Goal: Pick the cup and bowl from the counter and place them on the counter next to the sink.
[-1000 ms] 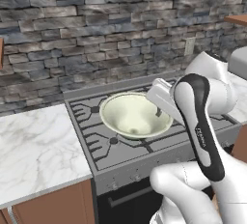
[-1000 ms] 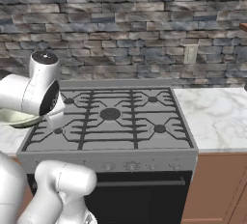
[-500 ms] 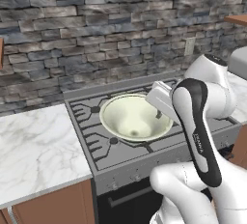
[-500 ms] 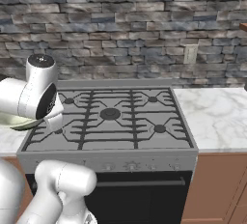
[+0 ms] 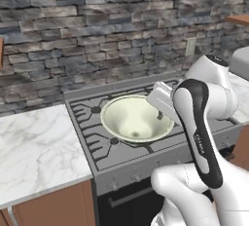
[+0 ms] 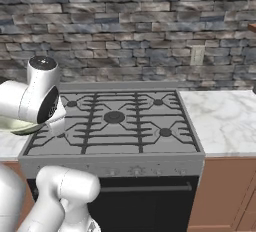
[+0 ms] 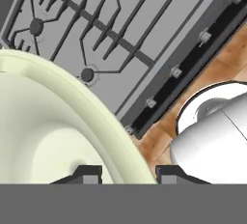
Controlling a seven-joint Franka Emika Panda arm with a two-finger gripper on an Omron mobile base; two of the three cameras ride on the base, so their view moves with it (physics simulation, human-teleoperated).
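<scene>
The pincer (image 7: 125, 172) is clamped across the rim of the bowl (image 5: 135, 119), one tip inside and one outside. Over the last second the bowl has hardly moved above the stove (image 6: 115, 118). Judgement: transport to the sink-side surface is hardly advancing; placement remains outstanding.
</scene>
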